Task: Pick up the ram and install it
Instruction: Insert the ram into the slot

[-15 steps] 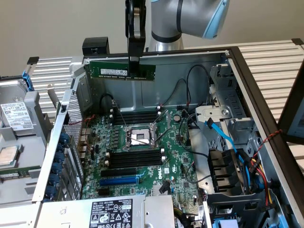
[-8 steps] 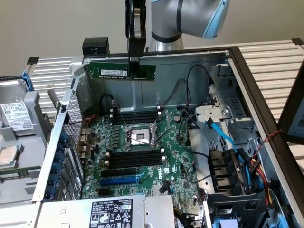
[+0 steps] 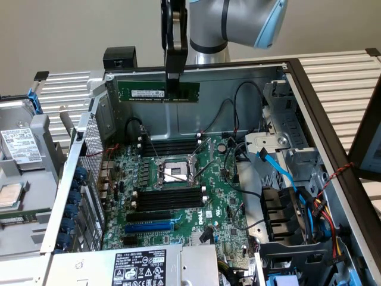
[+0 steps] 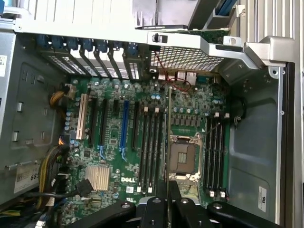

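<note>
- The gripper (image 3: 173, 88) hangs in the upper middle of the exterior view, at the end of the grey and light-blue arm (image 3: 221, 24) that comes in from the top edge.
- Its black fingers (image 3: 172, 65) point straight down and are clamped on the ram (image 3: 149, 93), pinching it on its upper edge a little towards the exterior view's right of the stick's middle.
- The ram is held in the air with its long edge level. Its white label faces the camera, and the grey back wall of the open computer case (image 3: 196, 113) is behind it.
- It is well above the motherboard (image 3: 220, 196) and touches none of the slots.
- In the wrist view the ram (image 4: 169, 133) is seen edge-on as a thin line running out from between the closed fingertips of the gripper (image 4: 168, 202).
- There it crosses the board between a bank of black slots (image 4: 151, 147) and the processor socket (image 4: 184, 156).
- In the exterior view the open socket (image 3: 172, 173) sits in the middle of the frame, with one bank of black slots (image 3: 169, 146) above it and another (image 3: 169, 196) below it.
- The blue slot (image 3: 149, 226) lies lower still, near a black slot beside it.
- A light-blue cable (image 3: 277, 170) runs down the right of the frame by the drive bays.
- A power supply with a black and white label (image 3: 140, 265) fills the bottom middle of the frame.
</note>
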Controlling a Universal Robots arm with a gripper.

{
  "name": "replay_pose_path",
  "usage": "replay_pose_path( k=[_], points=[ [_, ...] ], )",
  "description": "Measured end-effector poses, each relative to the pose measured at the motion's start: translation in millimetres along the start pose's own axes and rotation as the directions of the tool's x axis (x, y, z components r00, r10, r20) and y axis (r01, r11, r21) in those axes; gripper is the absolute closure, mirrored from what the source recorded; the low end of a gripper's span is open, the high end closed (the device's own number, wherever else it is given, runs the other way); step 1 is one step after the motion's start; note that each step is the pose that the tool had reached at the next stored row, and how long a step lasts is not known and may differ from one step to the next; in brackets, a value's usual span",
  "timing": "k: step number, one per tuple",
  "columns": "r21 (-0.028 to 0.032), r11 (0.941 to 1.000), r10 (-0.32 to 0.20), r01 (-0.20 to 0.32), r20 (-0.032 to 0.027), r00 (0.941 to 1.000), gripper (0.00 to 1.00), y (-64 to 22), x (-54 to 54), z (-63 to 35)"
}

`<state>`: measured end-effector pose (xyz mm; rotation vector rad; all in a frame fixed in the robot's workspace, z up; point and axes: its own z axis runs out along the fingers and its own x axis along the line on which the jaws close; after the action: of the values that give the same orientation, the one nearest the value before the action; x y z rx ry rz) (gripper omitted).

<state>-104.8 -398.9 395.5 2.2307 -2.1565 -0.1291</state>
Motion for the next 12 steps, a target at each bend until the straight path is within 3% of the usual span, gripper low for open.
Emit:
replay_pose_path(
  k=[6, 9, 12],
  points=[
    [0.0316, 0.9995, 0.000, 0.000, -0.0018, 1.0000, 0.86, -1.7, 2.3, 4.9],
    [0.0390, 0.9992, 0.010, -0.010, -0.0013, 0.9999, 0.86, -1.9, 4.4, 9.1],
    [0.0424, 0.9987, 0.030, -0.030, 0.0005, 0.9996, 0.86, -2.3, 5.6, 13.9]
  ],
)
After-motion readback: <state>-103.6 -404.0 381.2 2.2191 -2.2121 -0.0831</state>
